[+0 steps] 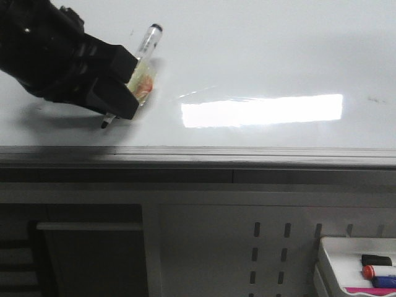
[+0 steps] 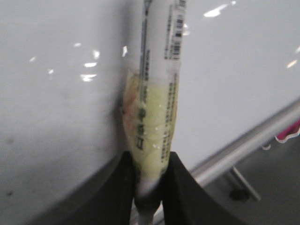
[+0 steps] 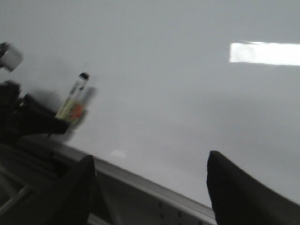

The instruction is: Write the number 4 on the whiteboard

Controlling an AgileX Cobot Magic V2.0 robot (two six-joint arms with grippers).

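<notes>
Whiteboard [image 1: 260, 55] glossy, bare under light glare; no number 4 strokes visible, so writing looks not yet begun. Marker [image 1: 143, 73] tilted, tip near board's lower left edge. Left gripper [image 1: 124, 93] clamped on marker. Right gripper [image 3: 150, 187] jaws apart, empty. Tray [image 1: 328, 260] of spare markers below.

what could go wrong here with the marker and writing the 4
1. The left gripper holds the marker steeply tilted low on its barrel; pressing the tip down might make it pivot or slip between the jaws.
2. The tip sits close to the whiteboard near edge, so downward strokes may run out of room.
3. No lines of the 4 show yet; a slanted tip could leave faint, broken strokes.
</notes>
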